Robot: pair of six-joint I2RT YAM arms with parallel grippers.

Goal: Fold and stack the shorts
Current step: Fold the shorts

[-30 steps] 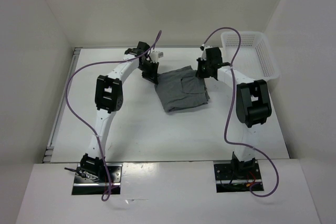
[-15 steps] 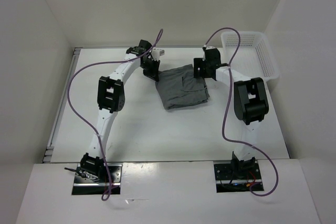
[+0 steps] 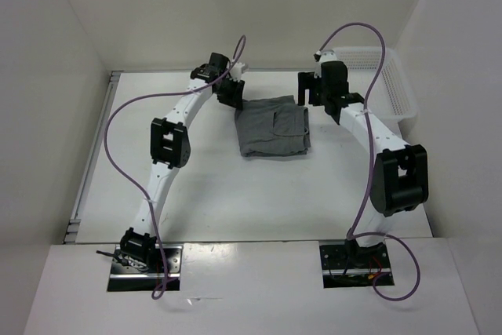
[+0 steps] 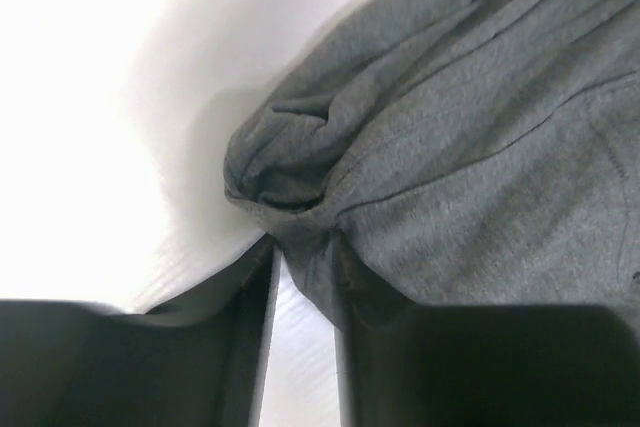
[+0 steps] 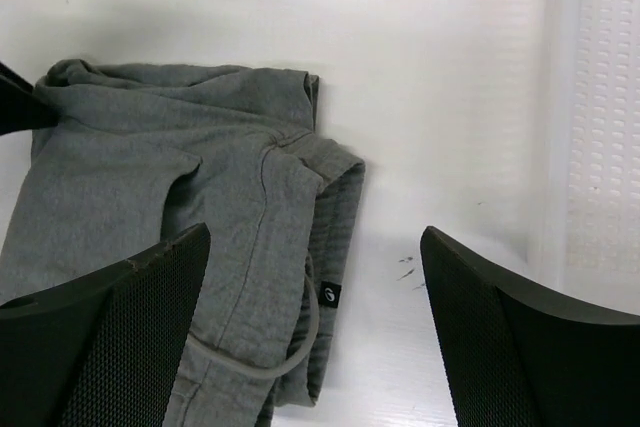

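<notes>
Shorts (image 3: 272,125) lie folded upper centre of the top view, left gripper (image 3: 232,93) at their upper-left corner, right gripper (image 3: 307,88) beside the upper-right. Left wrist: I see fingers (image 4: 200,347) narrowly parted, fabric corner at their tips. Right wrist: fingers (image 5: 110,347) wide, empty; shorts lower left, basket (image 5: 600,97) far right.

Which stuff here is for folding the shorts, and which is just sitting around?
For the job:
- grey shorts
- left gripper
- right gripper

Just lying about:
- white basket, off to the right side
</notes>
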